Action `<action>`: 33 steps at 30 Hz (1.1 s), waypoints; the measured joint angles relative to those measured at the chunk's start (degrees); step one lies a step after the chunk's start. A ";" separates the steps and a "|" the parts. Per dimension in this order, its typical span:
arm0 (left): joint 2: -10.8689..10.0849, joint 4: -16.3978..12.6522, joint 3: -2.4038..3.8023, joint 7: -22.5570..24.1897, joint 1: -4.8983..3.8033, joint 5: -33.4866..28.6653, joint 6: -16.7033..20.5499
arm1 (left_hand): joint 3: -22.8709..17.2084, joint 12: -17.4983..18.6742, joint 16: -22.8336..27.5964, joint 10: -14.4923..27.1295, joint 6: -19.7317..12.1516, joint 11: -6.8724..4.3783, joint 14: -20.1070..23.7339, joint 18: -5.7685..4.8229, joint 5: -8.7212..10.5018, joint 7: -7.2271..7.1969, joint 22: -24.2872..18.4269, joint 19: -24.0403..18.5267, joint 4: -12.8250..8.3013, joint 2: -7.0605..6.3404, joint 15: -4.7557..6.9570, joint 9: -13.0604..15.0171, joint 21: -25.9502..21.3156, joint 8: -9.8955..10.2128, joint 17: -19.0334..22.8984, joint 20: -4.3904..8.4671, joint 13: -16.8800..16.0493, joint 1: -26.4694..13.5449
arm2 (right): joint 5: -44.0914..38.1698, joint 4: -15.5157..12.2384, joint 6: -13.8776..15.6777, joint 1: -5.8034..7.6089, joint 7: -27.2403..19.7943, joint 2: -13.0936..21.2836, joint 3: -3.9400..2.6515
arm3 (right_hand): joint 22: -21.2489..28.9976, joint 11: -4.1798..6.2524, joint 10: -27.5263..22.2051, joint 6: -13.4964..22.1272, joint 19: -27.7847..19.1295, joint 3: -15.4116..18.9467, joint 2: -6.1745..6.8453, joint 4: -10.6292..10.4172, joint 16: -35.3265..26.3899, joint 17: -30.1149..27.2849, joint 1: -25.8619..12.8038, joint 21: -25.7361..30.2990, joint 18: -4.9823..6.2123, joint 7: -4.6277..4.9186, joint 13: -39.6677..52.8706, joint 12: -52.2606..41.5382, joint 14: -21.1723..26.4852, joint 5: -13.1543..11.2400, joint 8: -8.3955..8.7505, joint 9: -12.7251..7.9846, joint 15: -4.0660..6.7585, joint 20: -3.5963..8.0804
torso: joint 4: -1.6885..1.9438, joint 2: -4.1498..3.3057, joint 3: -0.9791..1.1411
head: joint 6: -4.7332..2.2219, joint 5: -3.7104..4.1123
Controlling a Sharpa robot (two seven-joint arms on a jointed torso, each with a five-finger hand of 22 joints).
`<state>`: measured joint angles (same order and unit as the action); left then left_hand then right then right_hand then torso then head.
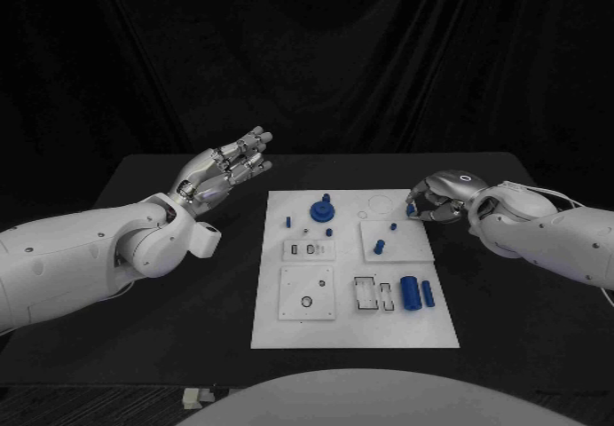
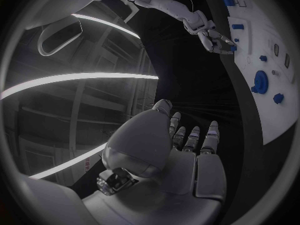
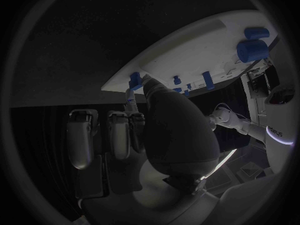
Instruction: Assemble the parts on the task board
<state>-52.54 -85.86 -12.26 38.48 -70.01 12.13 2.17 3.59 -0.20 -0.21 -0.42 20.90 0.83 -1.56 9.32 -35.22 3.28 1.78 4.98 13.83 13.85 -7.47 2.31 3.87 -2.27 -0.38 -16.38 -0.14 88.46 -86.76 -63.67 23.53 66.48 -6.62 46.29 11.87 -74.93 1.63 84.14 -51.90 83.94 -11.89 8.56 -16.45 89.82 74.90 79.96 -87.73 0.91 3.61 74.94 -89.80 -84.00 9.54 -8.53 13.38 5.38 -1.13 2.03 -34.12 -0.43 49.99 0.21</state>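
The white task board (image 1: 352, 324) lies in the middle of the black table. My right hand (image 1: 439, 197) hovers at its far right edge with fingers curled, pinching a small blue part (image 1: 411, 210); the same part (image 3: 134, 81) sits at my fingertips beside the board's corner (image 3: 125, 82). My left hand (image 1: 228, 169) is raised off the board's far left corner, fingers straight and apart, holding nothing. A round blue piece with a peg (image 1: 323, 210) stands near the far edge. Two blue pegs (image 1: 380, 247) stand on a small plate, and a blue cylinder (image 1: 411, 293) lies near the right edge.
Small white plates with recesses (image 1: 307, 302) sit on the board's left half, and a slotted frame (image 1: 367, 293) lies beside the cylinder. Bare black table (image 1: 512, 311) surrounds the board. The left wrist view shows the board (image 2: 275, 120) off to one side of my left hand (image 2: 181, 150).
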 measured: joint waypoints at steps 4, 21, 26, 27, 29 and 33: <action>0.06 0.02 0.00 -0.04 0.01 0.00 -0.05 | 0.00 0.00 0.00 0.00 0.00 0.00 0.00 0.00 0.00 0.00 0.00 0.00 0.00 0.00 0.00 0.00 0.00 0.00 0.00 0.00 0.00 0.00 | 0.00 0.07 -0.08 -0.01 0.06 -0.07 0.00 | 0.00 0.00 0.00 0.00 0.00 -0.06 -0.06 -0.07 0.00 0.00 0.03 0.03 0.00 0.00 0.00 0.00 0.00 0.58 0.00 0.00 0.00 0.00 | -0.01 0.00 0.00 | 0.00 -0.02; 0.12 0.05 0.00 -0.27 0.12 0.00 -0.37 | -0.16 0.00 0.00 0.00 0.24 0.00 -0.21 0.00 0.00 0.24 0.00 0.00 -0.16 0.00 -0.21 0.05 0.00 0.00 -0.04 0.00 0.00 0.00 | 0.00 0.59 -0.43 -0.03 0.35 -0.39 0.00 | 0.01 0.00 0.00 -1.77 0.00 -0.78 -0.35 0.33 0.00 0.00 2.31 0.60 0.00 -0.06 -0.01 0.00 0.00 3.54 -0.96 0.28 0.00 0.00 | 0.00 -0.01 0.00 | 0.00 -0.05; 0.14 0.06 0.00 -0.30 0.24 0.00 -0.42 | -0.16 0.00 0.00 0.00 0.24 0.00 -0.21 0.00 0.00 0.23 0.00 0.00 -0.16 0.00 -0.21 0.05 0.00 0.00 -0.04 0.00 0.00 0.00 | 0.00 0.61 -0.38 -0.03 0.37 -0.43 0.00 | 0.02 0.00 0.00 -3.20 0.00 -0.78 -0.75 0.33 0.00 0.00 2.86 0.60 0.00 -0.09 -0.02 0.00 0.00 3.78 -1.76 0.86 0.00 0.00 | -0.01 -0.01 0.00 | 0.00 -0.07; 0.14 0.06 0.00 -0.30 0.26 0.00 -0.43 | -0.16 0.00 0.00 0.00 0.23 0.00 -0.21 0.00 0.00 0.23 0.00 0.00 -0.16 0.00 -0.21 0.05 0.00 0.00 -0.04 0.00 0.00 0.00 | 0.00 0.61 -0.36 -0.03 0.37 -0.43 0.00 | 0.02 0.00 0.00 -3.37 0.00 -0.78 -0.75 0.33 0.00 0.00 2.86 0.60 0.00 -0.10 -0.02 0.00 0.00 3.77 -1.84 0.95 0.00 0.00 | -0.01 0.00 0.00 | 0.00 -0.07; 0.14 0.06 0.00 -0.31 0.29 0.00 -0.44 | -0.16 0.00 0.00 0.00 0.22 0.00 -0.21 0.00 0.00 0.22 0.00 0.00 -0.16 0.00 -0.21 0.04 0.00 0.00 -0.03 0.00 0.00 0.00 | 0.00 0.61 -0.27 -0.03 0.37 -0.43 0.00 | 0.02 0.00 0.00 -3.96 0.00 -0.78 -0.73 0.33 0.00 0.00 2.85 0.78 0.00 -0.06 -0.02 0.00 0.00 3.77 -2.22 1.12 0.00 0.00 | 0.00 0.00 0.00 | 0.00 -0.07; 0.14 0.06 0.00 -0.32 0.34 0.00 -0.46 | -0.32 0.00 0.00 0.00 0.22 0.00 -0.20 0.00 0.00 0.21 0.00 0.00 -0.32 0.00 -0.21 0.04 0.23 0.00 -0.03 0.00 0.00 0.00 | 0.00 0.51 0.26 -0.03 0.32 -0.37 0.00 | 0.02 0.00 0.00 -4.91 0.00 -0.77 -0.83 0.33 0.00 0.00 2.95 0.80 0.00 -0.21 -0.02 0.00 0.00 3.75 -2.83 1.49 0.00 0.00 | 0.00 0.00 -0.01 | 0.00 -0.12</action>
<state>-52.40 -85.80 -12.26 38.16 -69.67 12.13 1.71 3.28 -0.20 -0.21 -0.42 21.11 0.83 -1.77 9.32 -35.22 3.50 1.78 4.98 13.51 13.85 -7.68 2.35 4.10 -2.27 -0.41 -16.38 -0.15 88.46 -86.76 -63.17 23.79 66.44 -6.31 45.92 11.87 -74.91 1.63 84.14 -56.80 83.94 -12.66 7.73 -16.12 89.83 74.90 82.91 -86.93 0.90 3.40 74.92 -89.80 -84.00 13.29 -11.36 14.87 5.38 -1.13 2.03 -34.12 -0.44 49.99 0.09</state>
